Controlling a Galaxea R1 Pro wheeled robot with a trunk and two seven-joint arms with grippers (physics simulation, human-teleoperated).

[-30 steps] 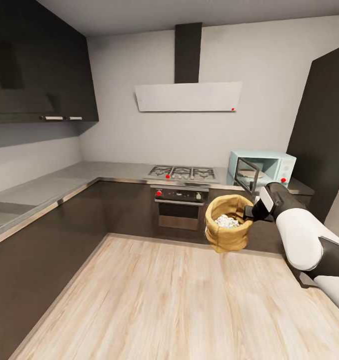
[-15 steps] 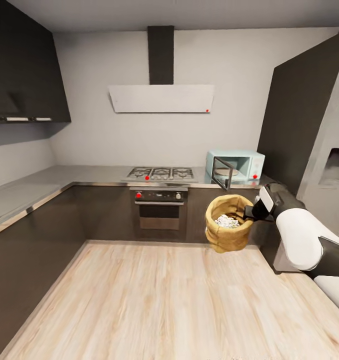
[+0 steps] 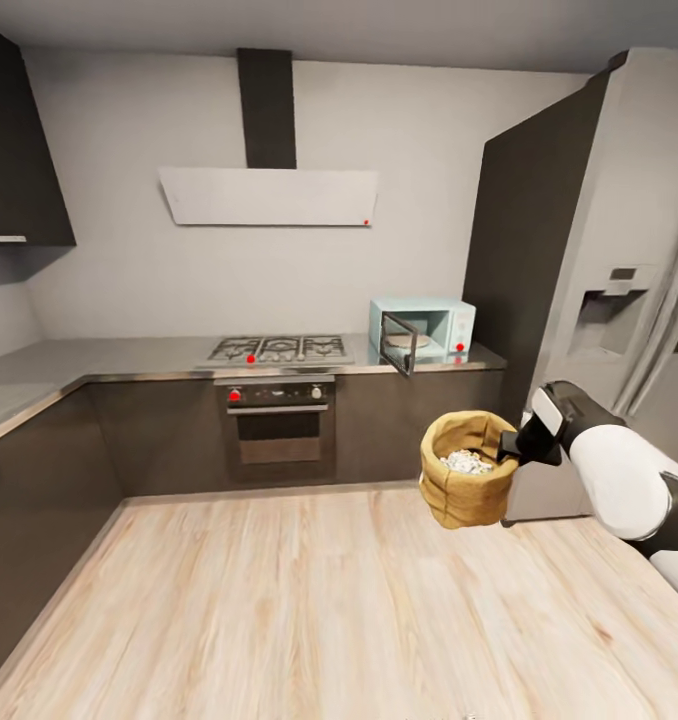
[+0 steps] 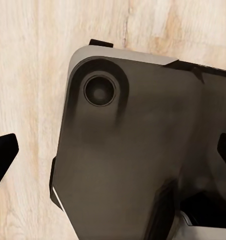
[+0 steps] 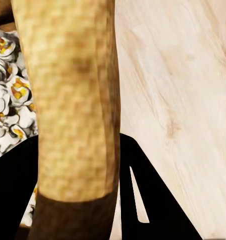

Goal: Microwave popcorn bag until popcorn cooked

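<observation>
My right gripper [image 3: 512,448] is shut on the rolled rim of the popcorn bag [image 3: 468,484], a tan burlap sack that hangs above the wooden floor. Whitish popcorn [image 3: 466,461] shows through its mouth. In the right wrist view the bag's rim [image 5: 75,100] runs between the fingers, with popcorn [image 5: 10,100] beside it. The mint-blue microwave [image 3: 431,325] stands on the grey countertop [image 3: 129,352] at the back, right of the hob, with its dark glass door [image 3: 399,344] swung open. My left gripper [image 4: 113,152] is open over the robot's dark base.
A gas hob [image 3: 277,348] and black oven [image 3: 279,420] sit left of the microwave. A tall dark cabinet [image 3: 519,250] and a grey fridge [image 3: 629,260] stand at the right. The counter turns along the left wall [image 3: 19,390]. Wooden floor [image 3: 279,600] spreads in front.
The camera has swung to the right, so the kitchen slid left and the fridge came into view. The bag stays held in my right gripper.
</observation>
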